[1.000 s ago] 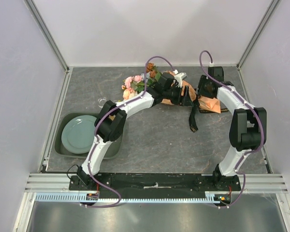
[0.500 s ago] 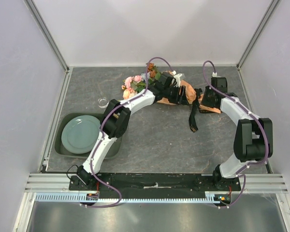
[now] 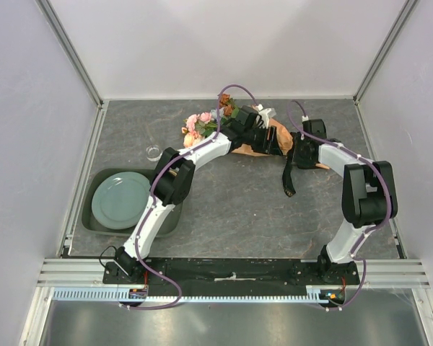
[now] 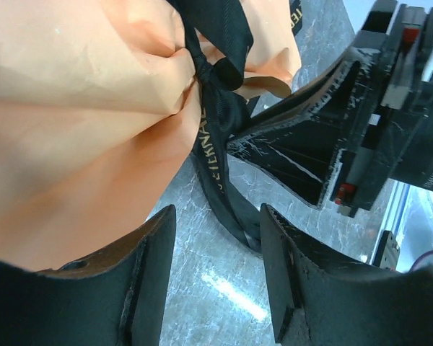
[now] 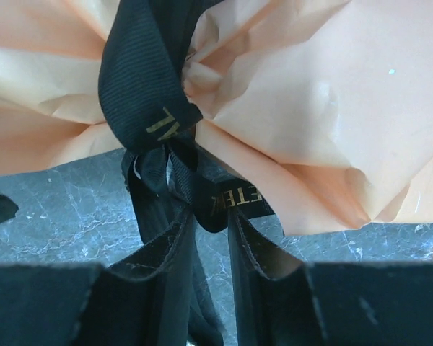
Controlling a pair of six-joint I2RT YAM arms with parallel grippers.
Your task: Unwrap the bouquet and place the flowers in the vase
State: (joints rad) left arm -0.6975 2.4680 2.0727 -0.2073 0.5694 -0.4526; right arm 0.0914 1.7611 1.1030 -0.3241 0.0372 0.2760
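Note:
The bouquet lies on its side at the back of the table, its orange-tan paper [image 3: 278,132] pointing right and the flowers [image 3: 198,128] spilling left. A black lettered ribbon [image 5: 141,86] is knotted round the paper, and a tail [image 3: 289,178] trails toward me. My right gripper [image 5: 211,216] is part open around a ribbon loop just below the knot. My left gripper [image 4: 218,238] is open beside the paper [image 4: 79,122], with table and the ribbon tail [image 4: 224,194] showing between its fingers. The vase [image 3: 153,153] stands just left of the bouquet.
A dark green tray [image 3: 94,216] holding a pale plate [image 3: 121,200] sits at the left, near the vase. White walls enclose the table on three sides. Both arms meet over the bouquet's narrow end.
My right arm has come down to the ribbon knot, and its jaws have narrowed onto the ribbon. My left gripper has narrowed a little and stayed at the paper.

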